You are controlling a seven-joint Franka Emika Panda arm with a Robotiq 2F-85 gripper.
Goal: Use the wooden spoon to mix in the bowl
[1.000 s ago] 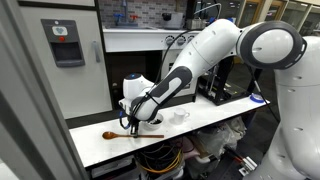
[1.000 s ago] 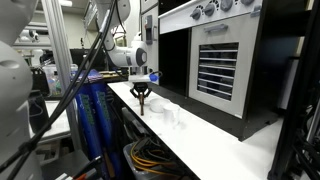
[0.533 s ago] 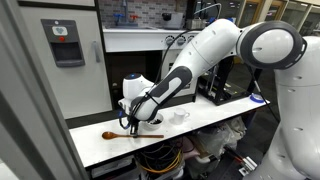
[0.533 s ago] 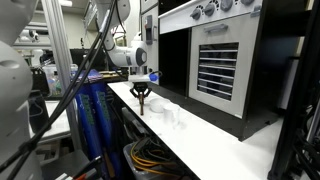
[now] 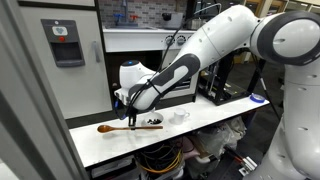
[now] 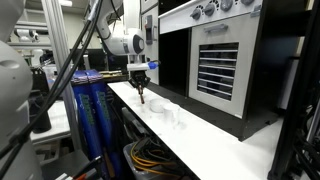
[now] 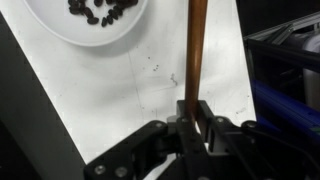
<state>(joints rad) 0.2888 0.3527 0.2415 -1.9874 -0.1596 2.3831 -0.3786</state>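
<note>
While the gripper (image 7: 195,112) pinches the wooden spoon (image 7: 198,45) by its handle, which runs toward 12 o'clock in the wrist view, the bowl (image 7: 50,15) of dark specks sits at 10 o'clock on the table (image 7: 100,100).

Closed jaws around wooden spoon (image 6: 142,96), over table (image 6: 205,138)

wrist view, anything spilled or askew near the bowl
Nothing stands out. The dark bits all lie inside the bowl, the wooden spoon runs straight out of the shut tool, and the table shows only faint marks.
</note>
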